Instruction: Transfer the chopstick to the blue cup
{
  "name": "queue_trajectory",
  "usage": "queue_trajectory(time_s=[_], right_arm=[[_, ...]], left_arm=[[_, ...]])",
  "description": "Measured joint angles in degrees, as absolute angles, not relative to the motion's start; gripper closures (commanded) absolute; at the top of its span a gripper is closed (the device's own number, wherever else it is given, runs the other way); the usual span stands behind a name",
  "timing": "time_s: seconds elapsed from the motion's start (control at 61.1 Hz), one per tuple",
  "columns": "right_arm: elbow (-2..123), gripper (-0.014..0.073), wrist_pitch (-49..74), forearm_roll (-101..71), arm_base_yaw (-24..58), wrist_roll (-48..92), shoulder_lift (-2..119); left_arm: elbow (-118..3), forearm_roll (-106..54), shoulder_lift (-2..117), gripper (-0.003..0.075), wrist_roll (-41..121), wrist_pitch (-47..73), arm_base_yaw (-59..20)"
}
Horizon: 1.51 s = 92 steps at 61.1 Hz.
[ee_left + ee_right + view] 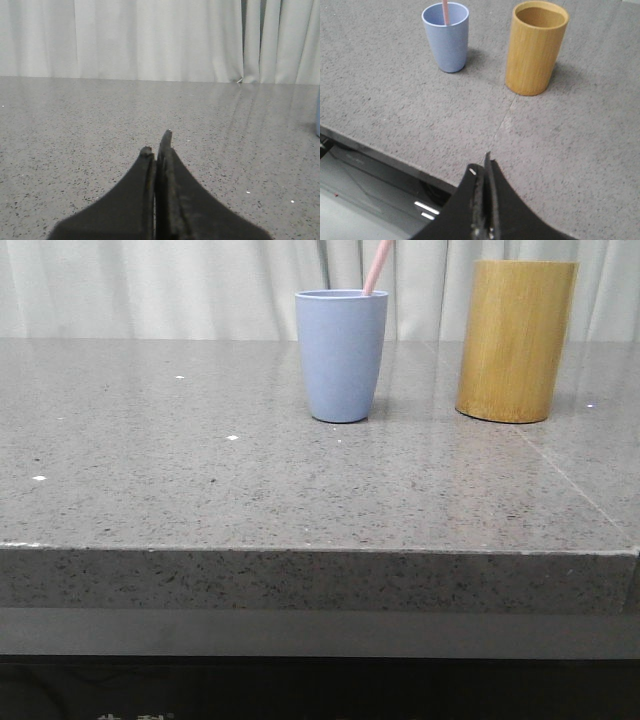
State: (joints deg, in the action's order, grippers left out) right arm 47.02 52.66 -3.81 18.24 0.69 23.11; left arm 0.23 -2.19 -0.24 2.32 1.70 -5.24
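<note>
- Below the bench's front edge, on the dark panel in the front view, we saw the tops of some pale characters cut off by the frame; we could not read them, and neither cup carried any label or writing.
- Toward the far edge of the bench (200,490), near its middle, stood the blue cup (341,355), upright, with the chopstick (377,267) leaning inside it; only the pink upper end showed above the rim, and the front view's top cut it off.
- From the right wrist view we saw the chopstick (445,12) resting against the cup's inner wall, its lower part hidden in the blue cup (446,36).
- Just beside the cup, toward the bench's right edge and apart from it, stood a taller bamboo cylinder (515,340), open at the top; its inside looked light brown and we could not tell its contents.
- Behind the far edge hung a pale curtain (150,285).
- We saw the left gripper (157,142) low over bare bench, jaws pressed together and holding nothing.
- We saw the right gripper (481,165) above the bench's front edge, jaws likewise closed on nothing, well apart from both cups.
- A thin seam (504,117) ran across the stone surface near the cylinder.
</note>
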Motion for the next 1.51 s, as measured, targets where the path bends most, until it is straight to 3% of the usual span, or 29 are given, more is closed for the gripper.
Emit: queue_trajectory(time_s=[0.328, 0.704, 0.999, 1.507], right_arm=[[22.61, 0.0711, 25.39, -3.16, 4.53, 0.69, 10.4], [0.66, 0.0711, 11.2, -3.16, 2.93, 0.69, -0.33], [-1.47, 0.0711, 3.4, -3.74, 2.93, 0.69, -0.54], [-1.47, 0.0711, 2.97, -4.06, 0.77, 0.69, -0.54]], left_arm=[[0.23, -2.19, -0.24, 0.0739, 2.32, 1.7, -5.24], [0.23, -2.19, -0.24, 0.0739, 2.32, 1.7, -5.24], [0.23, -2.19, -0.24, 0.0739, 2.32, 1.7, -5.24], [0.23, -2.32, -0.24, 0.0739, 2.32, 1.7, -5.24]])
